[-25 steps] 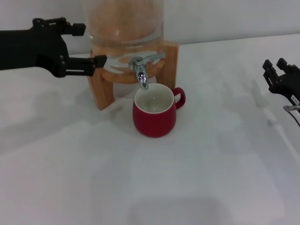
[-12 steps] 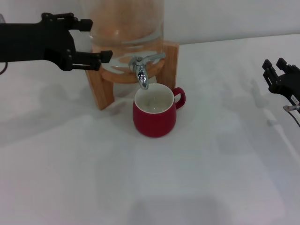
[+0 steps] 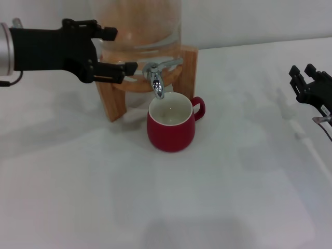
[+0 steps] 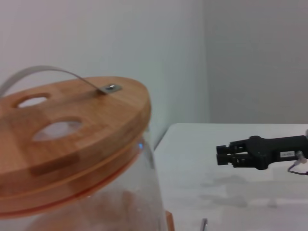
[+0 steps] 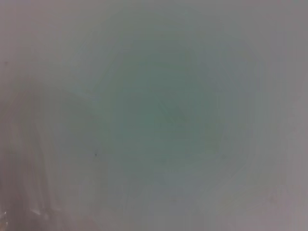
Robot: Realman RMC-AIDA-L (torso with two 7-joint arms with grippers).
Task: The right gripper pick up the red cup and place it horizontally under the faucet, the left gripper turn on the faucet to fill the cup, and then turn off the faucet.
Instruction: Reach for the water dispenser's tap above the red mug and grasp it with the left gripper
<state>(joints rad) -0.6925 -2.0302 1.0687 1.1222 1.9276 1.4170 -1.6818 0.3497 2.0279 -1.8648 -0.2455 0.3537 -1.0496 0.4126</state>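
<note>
The red cup (image 3: 170, 127) stands upright on the white table, its cream inside right under the spout of the chrome faucet (image 3: 156, 77). The faucet's flat lever (image 3: 170, 63) points right. No stream of water shows. My left gripper (image 3: 121, 51) is open, reaching in from the left in front of the glass dispenser. Its lower fingertip (image 3: 130, 66) is just left of the faucet and apart from it. My right gripper (image 3: 303, 72) is open and empty at the far right edge, well away from the cup. It also shows in the left wrist view (image 4: 224, 155).
The glass dispenser (image 3: 139, 26) sits in a wooden stand (image 3: 190, 67) at the back. Its wooden lid (image 4: 72, 125) with a metal strap shows at the left of the left wrist view. A pale streak of light lies on the table at the right. The right wrist view shows only a blurred pale surface.
My left gripper has moved right across the front of the dispenser, closer to the faucet. The cup and the right arm have not moved.
</note>
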